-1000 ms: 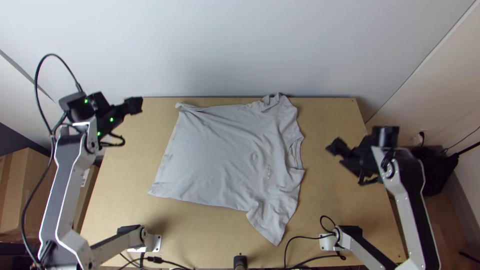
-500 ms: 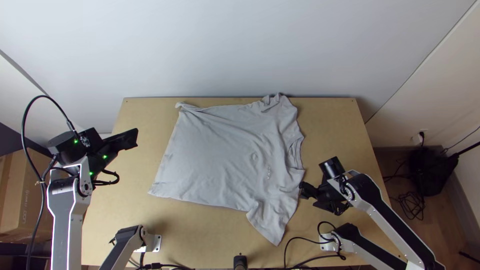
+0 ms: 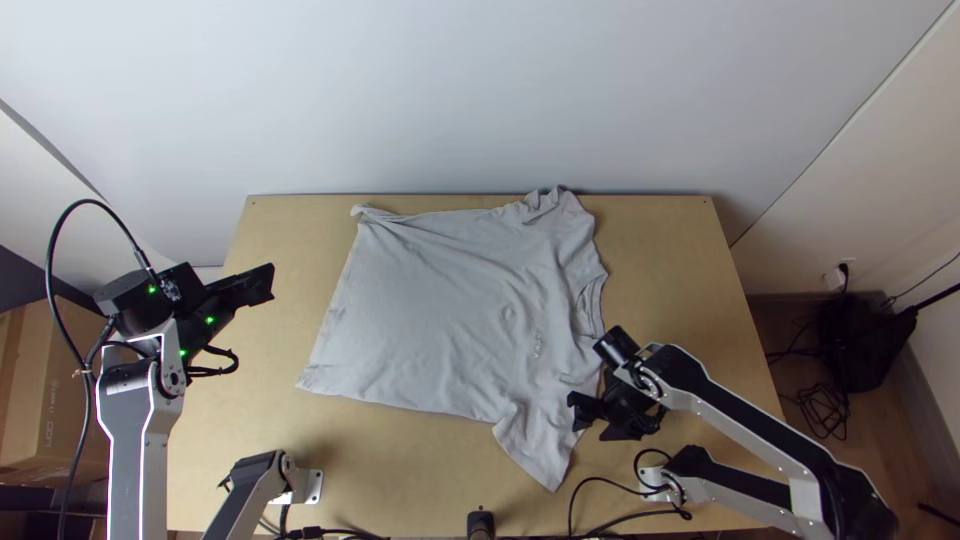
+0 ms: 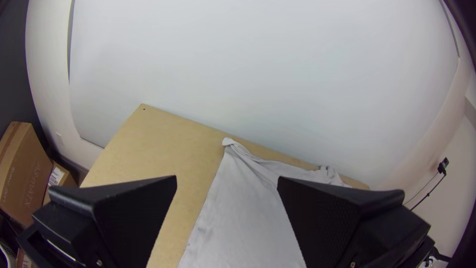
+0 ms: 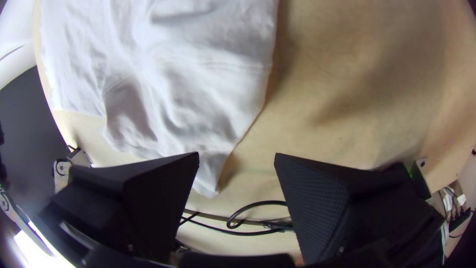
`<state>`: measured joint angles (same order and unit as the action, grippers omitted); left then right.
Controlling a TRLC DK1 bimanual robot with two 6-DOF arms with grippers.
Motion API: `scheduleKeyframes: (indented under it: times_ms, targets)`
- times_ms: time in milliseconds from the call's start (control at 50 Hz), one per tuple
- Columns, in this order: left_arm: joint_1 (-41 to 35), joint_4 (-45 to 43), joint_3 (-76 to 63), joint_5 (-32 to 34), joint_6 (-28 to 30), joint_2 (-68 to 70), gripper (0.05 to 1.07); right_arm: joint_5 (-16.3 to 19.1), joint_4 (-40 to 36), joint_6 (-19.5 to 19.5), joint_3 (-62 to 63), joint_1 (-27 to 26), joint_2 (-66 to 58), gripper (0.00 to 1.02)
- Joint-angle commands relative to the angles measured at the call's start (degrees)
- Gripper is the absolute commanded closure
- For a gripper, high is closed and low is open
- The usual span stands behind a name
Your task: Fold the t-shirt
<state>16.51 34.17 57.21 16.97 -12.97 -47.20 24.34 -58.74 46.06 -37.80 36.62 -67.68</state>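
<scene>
The left arm (image 3: 136, 430) runs up beside the tabletop (image 3: 675, 255), its black wrist (image 3: 150, 308) outside the left edge. The left tool (image 3: 264, 284) points inward across that edge, its two fingers wide apart. The right arm (image 3: 745, 415) bends at an elbow (image 3: 862, 505) beyond the tabletop's right edge and slants inward; the right tool (image 3: 578, 412) is over the tabletop's near right part, aimed toward its left side, fingers spread wide.

Your t-shirt (image 3: 430, 300) is pale grey with a small mark (image 3: 537, 345); your table (image 3: 680, 240) is tan, the wall (image 3: 480, 90) bluish white, the cardboard boxes (image 4: 27, 173) brown. You have green lights (image 3: 210, 320) on your black left gripper (image 3: 270, 281), and a fine, repeating texture on your right gripper (image 3: 576, 411)'s black fingers (image 5: 320, 213).
</scene>
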Motion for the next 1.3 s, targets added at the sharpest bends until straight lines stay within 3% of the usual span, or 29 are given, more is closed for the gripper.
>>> scheduleKeyframes:
  times_ms: [0,300,360,500,720,920,1080,1280]
  targets:
    - [0.4,-0.5,-0.9,0.5,0.8,0.1,0.1,1.3,2.1,-1.5,2.2,1.4,-4.0,0.32]
    - [0.4,-1.7,-1.0,0.5,1.1,-1.2,0.1,2.0,8.2,-3.5,3.1,3.6,-11.9,0.34]
    - [0.4,-1.7,-1.0,0.5,1.8,-1.7,0.1,2.0,9.4,-3.5,3.1,5.1,-12.2,0.46]
    - [0.7,-1.6,-2.5,0.5,5.5,-2.5,0.1,1.7,10.9,-4.2,2.9,5.7,-13.5,0.62]
    - [1.9,-0.2,-7.2,0.5,20.7,-7.7,0.1,-4.1,13.6,-5.8,2.7,6.5,-12.3,1.0]
    - [3.8,4.1,-11.7,0.7,39.4,-15.6,0.11,-4.8,13.7,-5.8,2.3,6.3,-11.3,1.0]
    - [6.1,13.7,-11.0,0.6,53.9,-22.2,0.11,-4.8,13.7,-5.8,1.1,5.3,-9.4,1.0]
    - [6.3,19.3,-11.4,-3.3,63.1,-23.9,0.11,-4.8,13.3,-6.0,-0.5,3.2,-8.2,1.0]
